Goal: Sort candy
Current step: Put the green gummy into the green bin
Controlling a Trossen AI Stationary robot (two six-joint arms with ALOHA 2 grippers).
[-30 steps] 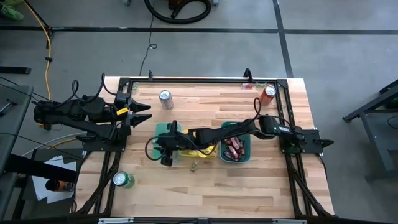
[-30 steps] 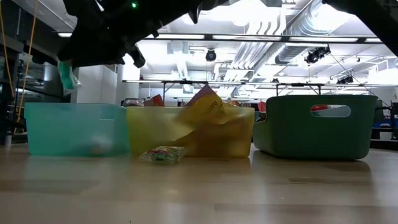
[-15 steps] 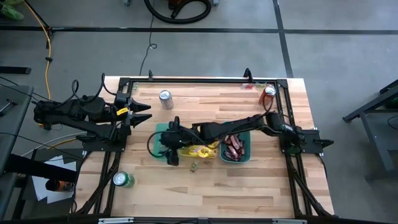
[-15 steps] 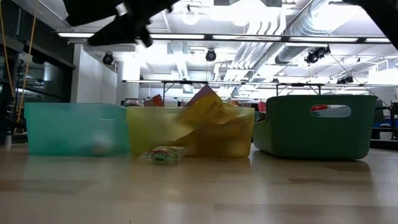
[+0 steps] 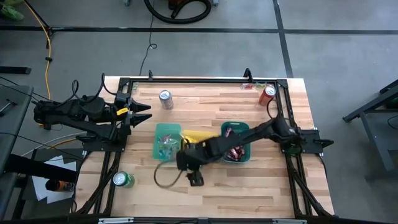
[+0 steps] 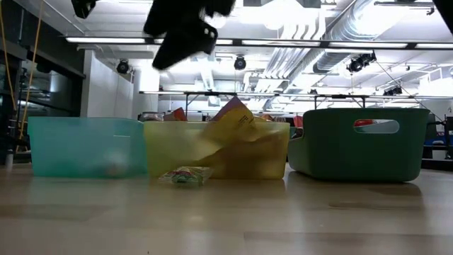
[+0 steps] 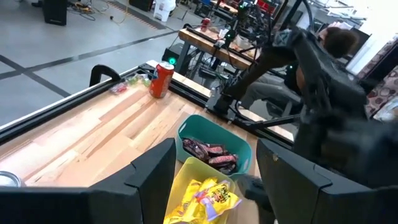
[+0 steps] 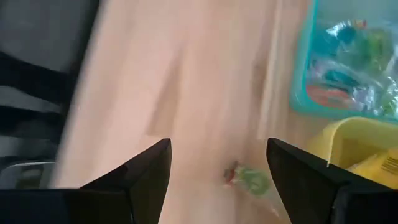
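The right tool (image 8: 217, 171) hangs open and empty above 1 loose green candy (image 8: 247, 179) on the table (image 5: 249, 186), beside the yellow bin (image 5: 198, 138). Most other sweets visible already lie in the 3 bins; a few more lie loose at the table's far edge, near the red can.

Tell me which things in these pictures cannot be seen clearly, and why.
- Loose candy beside the yellow bin: hidden by the right arm in the high view; its wrapper print is too small in the low view.
- Teal bin contents: motion blur in the right wrist view.
- Right gripper: blurred in the high view.
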